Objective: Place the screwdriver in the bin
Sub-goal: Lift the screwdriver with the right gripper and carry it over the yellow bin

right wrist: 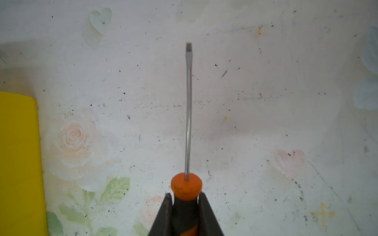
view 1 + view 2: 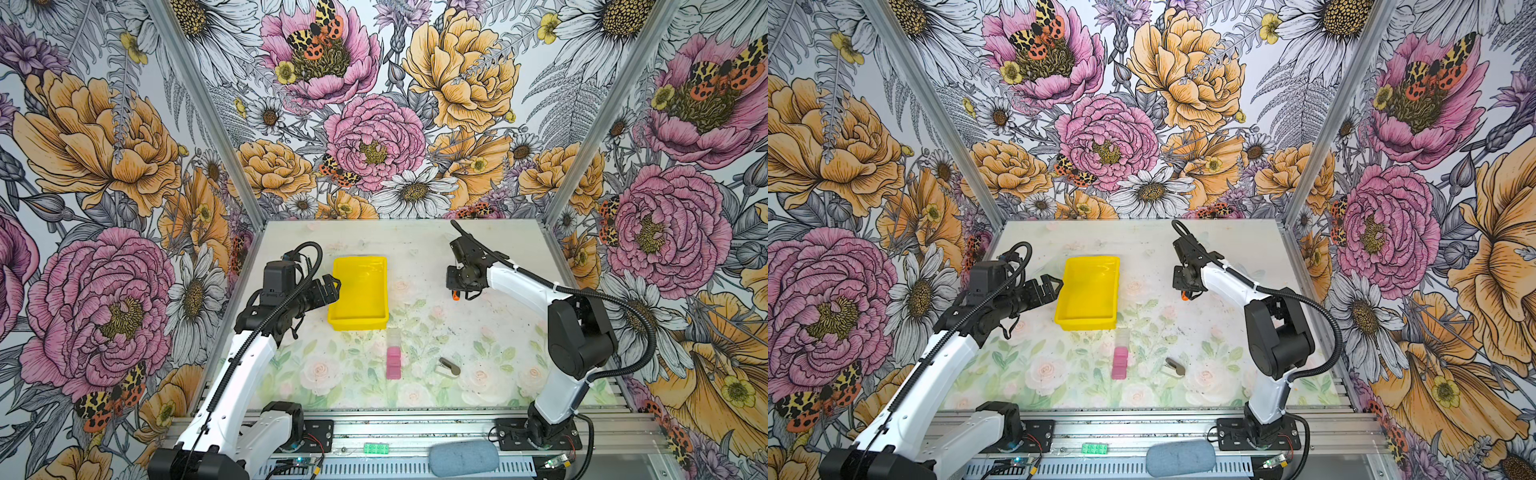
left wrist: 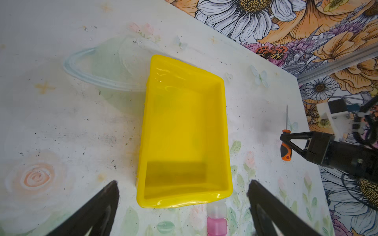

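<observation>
1. Two robot arms: the left arm (image 2: 245, 365) and the right arm (image 2: 523, 282).
2. One yellow bin (image 2: 360, 299).
3. One screwdriver (image 1: 186, 186), orange and black.
4. One pink block (image 2: 393, 363).
5. One grey-white stapler-like object (image 2: 448, 368).
6. One green brick (image 2: 376, 448), on the front rail.
7. One grey-blue pad (image 2: 463, 457), also there.

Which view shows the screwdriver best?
Right wrist view: the screwdriver is close, shaft and flat tip clear, handle between the jaws. Left wrist view shows it whole but small; both top views, only an orange end.
</observation>
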Controlling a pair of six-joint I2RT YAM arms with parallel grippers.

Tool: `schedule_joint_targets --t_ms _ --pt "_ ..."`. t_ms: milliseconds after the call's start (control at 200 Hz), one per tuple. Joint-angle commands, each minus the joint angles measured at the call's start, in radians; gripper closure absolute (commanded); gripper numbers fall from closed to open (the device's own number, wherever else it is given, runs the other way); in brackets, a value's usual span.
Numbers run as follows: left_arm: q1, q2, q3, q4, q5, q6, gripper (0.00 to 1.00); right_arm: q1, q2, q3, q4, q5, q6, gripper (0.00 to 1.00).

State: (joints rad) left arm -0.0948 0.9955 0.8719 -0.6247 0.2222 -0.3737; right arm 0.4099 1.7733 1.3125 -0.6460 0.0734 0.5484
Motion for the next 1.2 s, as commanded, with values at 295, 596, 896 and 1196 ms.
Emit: schedule_joint_targets --t_ms 295,596,896,1196 --pt "0.045 0.006 -0.030 0.023 -0.022 0.079 0.01 0.065 -0.097 0.027 0.000 -0.034 0.026 1.00" --pt "0.105 0.048 -0.045 0.036 0.005 0.065 0.01 0.165 -0.077 0.078 0.000 -0.041 0.087 1.00" --pt "0.128 0.056 -0.079 0.093 0.033 0.087 0.01 0.261 0.017 0.231 0.001 -0.088 0.156 1.00" --pt "0.131 0.075 -0.111 0.146 0.059 0.091 0.02 0.308 0.164 0.417 0.000 -0.186 0.207 1.00"
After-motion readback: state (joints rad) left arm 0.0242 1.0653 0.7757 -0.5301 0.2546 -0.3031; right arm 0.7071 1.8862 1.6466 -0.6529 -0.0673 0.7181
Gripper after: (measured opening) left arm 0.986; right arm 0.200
